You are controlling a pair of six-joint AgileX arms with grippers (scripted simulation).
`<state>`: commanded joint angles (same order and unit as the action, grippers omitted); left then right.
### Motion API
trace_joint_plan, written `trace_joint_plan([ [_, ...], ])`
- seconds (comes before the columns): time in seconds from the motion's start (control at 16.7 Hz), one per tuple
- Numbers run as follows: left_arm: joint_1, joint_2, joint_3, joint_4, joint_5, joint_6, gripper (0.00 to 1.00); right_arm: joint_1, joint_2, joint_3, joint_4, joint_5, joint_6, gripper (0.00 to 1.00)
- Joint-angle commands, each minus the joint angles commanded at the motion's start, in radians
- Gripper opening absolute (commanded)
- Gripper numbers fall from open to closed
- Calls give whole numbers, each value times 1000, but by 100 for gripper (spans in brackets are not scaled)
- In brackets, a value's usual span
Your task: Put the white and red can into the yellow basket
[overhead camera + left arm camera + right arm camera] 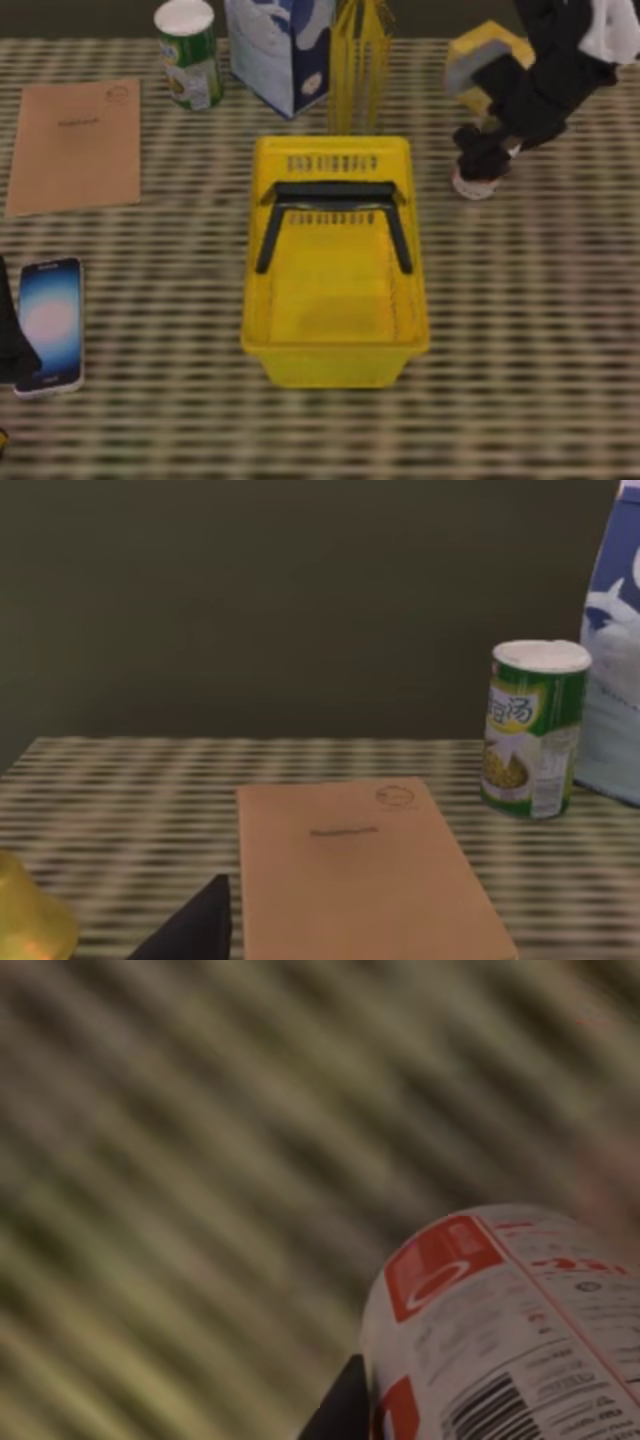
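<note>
The white and red can [473, 184] stands at the back right of the table, to the right of the yellow basket [335, 370]. My right gripper [481, 158] comes down over it from above and is shut on it, hiding most of it in the top view. In the right wrist view the can [500, 1330] fills the lower corner, and one dark fingertip [345, 1407] presses against its side. The basket sits in the middle of the table with its black handles [335, 195] folded across the top. My left arm [10, 345] is parked at the left edge, gripper open.
A green-and-white can [188, 55], a blue-and-white carton [278, 45] and a yellow rack [358, 65] line the back edge. A small yellow box [480, 60] lies behind the right gripper. A brown notebook [77, 145] and a phone [50, 325] lie at the left.
</note>
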<state>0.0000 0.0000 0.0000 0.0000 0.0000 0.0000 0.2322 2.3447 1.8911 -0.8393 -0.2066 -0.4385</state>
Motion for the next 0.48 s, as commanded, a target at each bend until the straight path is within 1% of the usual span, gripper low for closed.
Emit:
trace_joint_plan([
  [0.18, 0, 0, 0, 0, 0, 0, 100, 17, -31, -87, 264, -149, 76, 0],
  [0.48, 0, 0, 0, 0, 0, 0, 100, 48, -100, -269, 780, -428, 225, 0],
])
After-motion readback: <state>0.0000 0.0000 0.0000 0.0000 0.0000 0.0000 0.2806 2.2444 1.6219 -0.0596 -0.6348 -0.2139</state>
